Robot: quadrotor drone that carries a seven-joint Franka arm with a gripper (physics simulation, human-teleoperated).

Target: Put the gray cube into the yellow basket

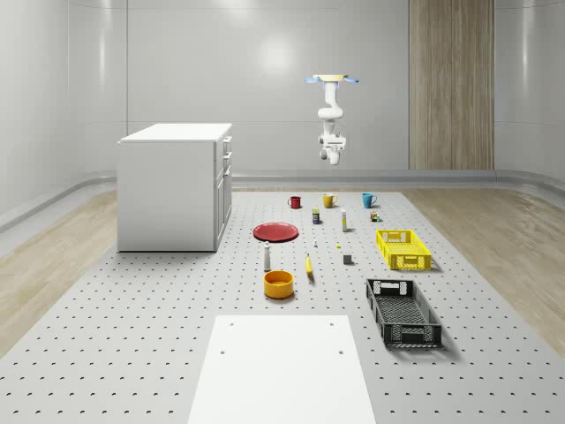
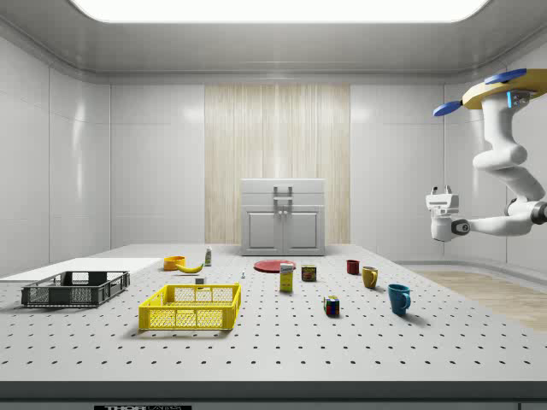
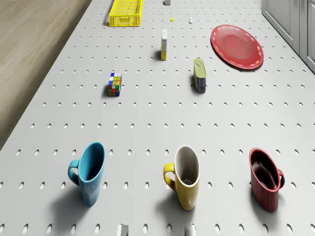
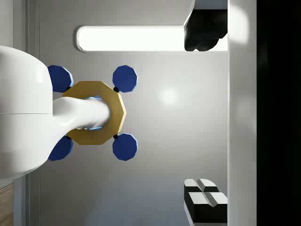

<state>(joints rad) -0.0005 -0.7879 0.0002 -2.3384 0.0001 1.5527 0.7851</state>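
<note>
We find the drone (image 1: 333, 80) hovering high beyond the tabletop's (image 1: 159, 309) far edge, upper centre of the whole-scene view, the gripper (image 1: 330, 159) hanging empty, its fingers (image 4: 203, 195) apart. The gray cube (image 1: 348, 259) sits right of centre there, just left of the yellow basket (image 1: 403, 249), not touching.

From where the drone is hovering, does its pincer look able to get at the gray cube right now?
Probably not yet. The drone hovers high beyond the mugs, its pincer far above the table. The gray cube sits well away, beside the yellow basket, with nothing over it, so the drone must fly closer.
</note>
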